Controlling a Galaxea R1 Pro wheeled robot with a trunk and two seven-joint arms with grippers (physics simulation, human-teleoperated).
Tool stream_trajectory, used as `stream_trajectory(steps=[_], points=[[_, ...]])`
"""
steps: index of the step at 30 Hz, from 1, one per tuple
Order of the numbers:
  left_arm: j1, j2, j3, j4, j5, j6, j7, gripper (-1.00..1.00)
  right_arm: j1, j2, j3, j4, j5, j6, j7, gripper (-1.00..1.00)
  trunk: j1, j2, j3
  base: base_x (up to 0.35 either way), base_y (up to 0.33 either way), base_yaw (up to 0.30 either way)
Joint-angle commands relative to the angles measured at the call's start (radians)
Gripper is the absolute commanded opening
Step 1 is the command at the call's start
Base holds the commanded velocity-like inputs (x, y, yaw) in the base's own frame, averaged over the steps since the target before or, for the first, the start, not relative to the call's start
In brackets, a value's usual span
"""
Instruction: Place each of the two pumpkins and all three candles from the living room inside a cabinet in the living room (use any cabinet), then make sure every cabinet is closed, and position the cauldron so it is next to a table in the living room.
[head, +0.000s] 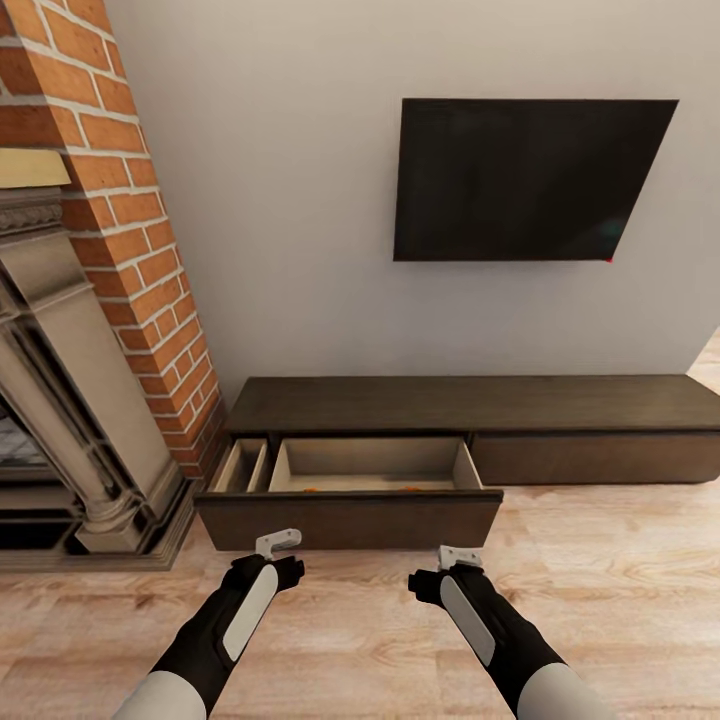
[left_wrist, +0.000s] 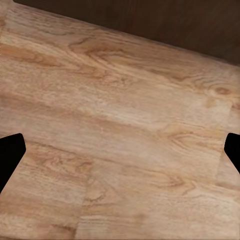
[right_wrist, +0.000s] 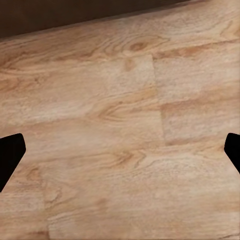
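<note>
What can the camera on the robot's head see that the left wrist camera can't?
The head view takes in the wall screen, the brick fireplace, the long cabinet with its open drawer, and both arms.

The left wrist view adds a close look at the left gripper, its fingers spread over bare boards.

Both show the wooden floor and the cabinet's dark front.

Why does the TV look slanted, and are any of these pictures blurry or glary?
Head view: wide-angle distortion skews the TV and brick fireplace; lighting is flat, no glare, only faint shadow inside the open drawer. Both wrist views: floor grain looks soft and smeared.
</note>
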Motion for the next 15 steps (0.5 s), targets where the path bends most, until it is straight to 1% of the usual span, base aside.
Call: stream_trajectory(steps=[1, 5, 10, 12, 13, 15], points=[[-0.001, 0.000, -0.003, -0.001, 0.010, 0.001, 0.010, 1.00, -0.001, 0.000, 0.004, -0.001, -0.009, 0.001, -0.010, 1.00, 0.004, -0.008, -0.004, 0.000, 0.000, 0.000], [-0.001, 0.000, -0.005, 0.005, 0.004, -0.003, 0.009, 1.00, -0.001, -0.001, 0.004, -0.001, -0.007, -0.012, -0.010, 1.00, 0.019, -0.036, -0.017, 0.000, 0.000, 0.000], [-0.001, 0.000, -0.006, 0.011, 0.000, -0.012, 0.009, 1.00, -0.001, -0.001, 0.005, 0.005, -0.004, -0.075, -0.010, 1.00, 0.038, -0.071, -0.032, 0.000, 0.000, 0.000], [0.000, 0.000, -0.009, 0.012, -0.002, -0.032, 0.008, 1.00, -0.001, 0.000, 0.006, 0.009, 0.000, -0.101, -0.010, 1.00, 0.046, -0.085, -0.039, 0.000, 0.000, 0.000], [0.000, 0.001, -0.014, 0.013, -0.003, -0.054, 0.008, 1.00, -0.001, 0.000, 0.006, 0.011, 0.001, -0.119, -0.010, 1.00, 0.050, -0.092, -0.042, 0.000, 0.000, 0.000], [0.000, 0.002, -0.035, 0.020, -0.002, -0.105, 0.008, 1.00, -0.001, 0.000, 0.007, 0.013, 0.004, -0.153, -0.010, 1.00, 0.058, -0.106, -0.048, 0.000, 0.000, 0.000]])
